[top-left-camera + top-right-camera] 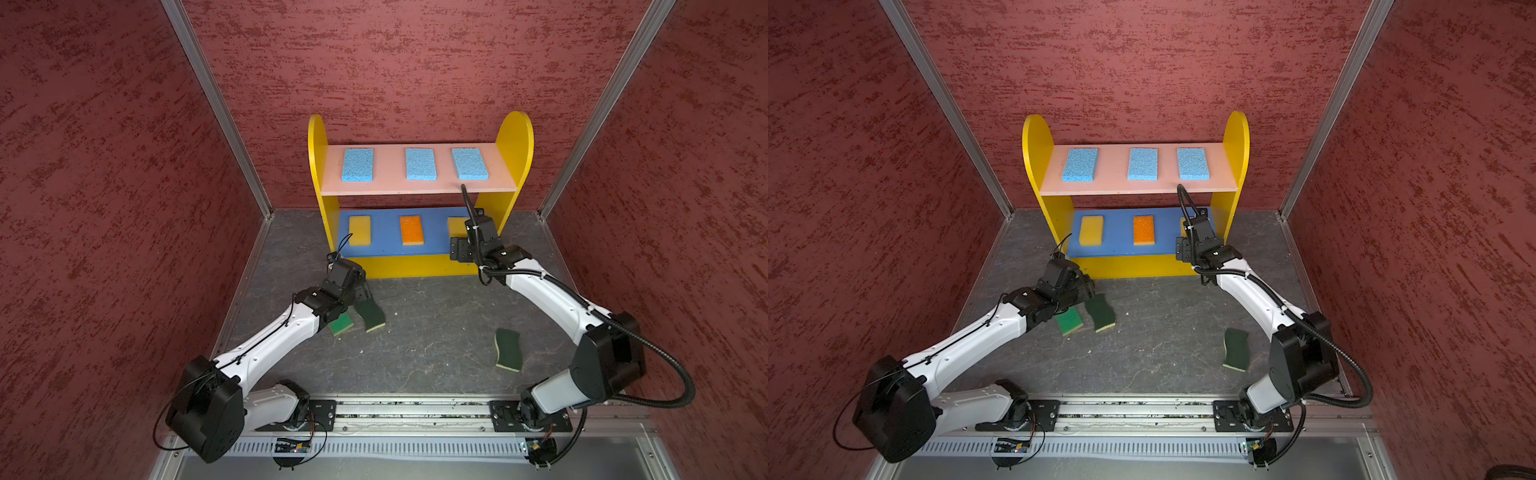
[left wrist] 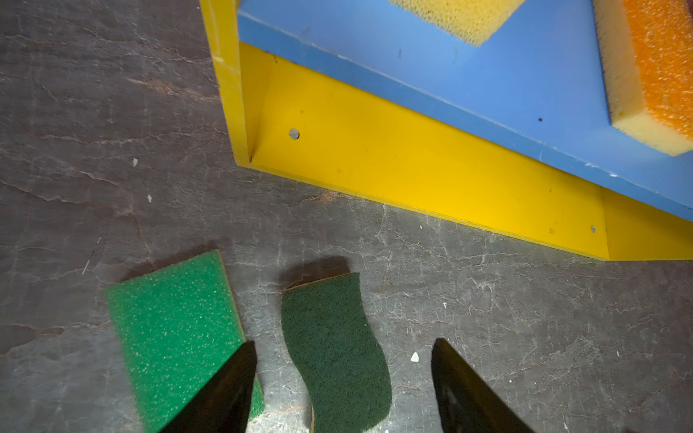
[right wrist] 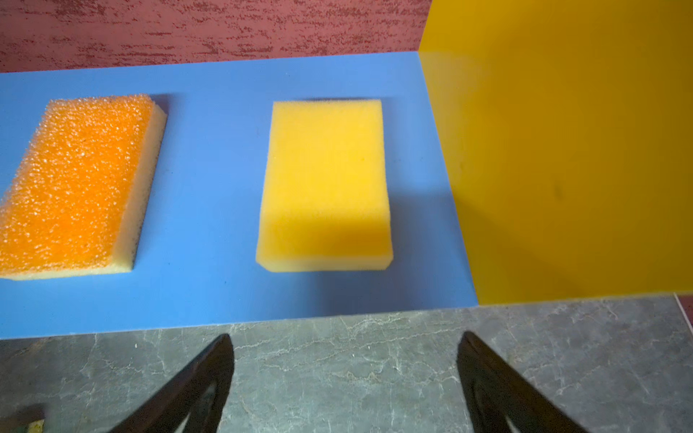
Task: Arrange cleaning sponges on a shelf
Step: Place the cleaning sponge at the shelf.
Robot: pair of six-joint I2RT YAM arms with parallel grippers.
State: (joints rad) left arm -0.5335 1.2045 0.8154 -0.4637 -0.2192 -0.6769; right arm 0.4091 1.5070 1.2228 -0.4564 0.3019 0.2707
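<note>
Surface: grey slate-look tabletop (image 1: 415, 357), red textured walls (image 1: 415, 62); the shelf (image 1: 515, 141) stands at the back.
Pink top board (image 1: 386, 180): 3 light blue sponges (image 1: 420, 163).
Blue middle board (image 1: 384, 241): yellow sponge (image 1: 359, 230), orange-topped sponge (image 1: 411, 230), second yellow sponge (image 3: 324, 183).
Yellow base (image 1: 415, 266): visible strip bare.
Before shelf's left end: bright green sponge (image 2: 176, 330) just beside dark green wavy sponge (image 2: 333, 348).
Off shelf's right end: second wavy sponge (image 1: 508, 349).
Left gripper (image 2: 345, 343): fingers spread, straddling the wavy sponge, pinching nothing.
Right gripper (image 3: 345, 334): fingers spread wide, empty, facing the blue board.
Risk: 1 left finger overlaps the bright green sponge; closing could drag both.
</note>
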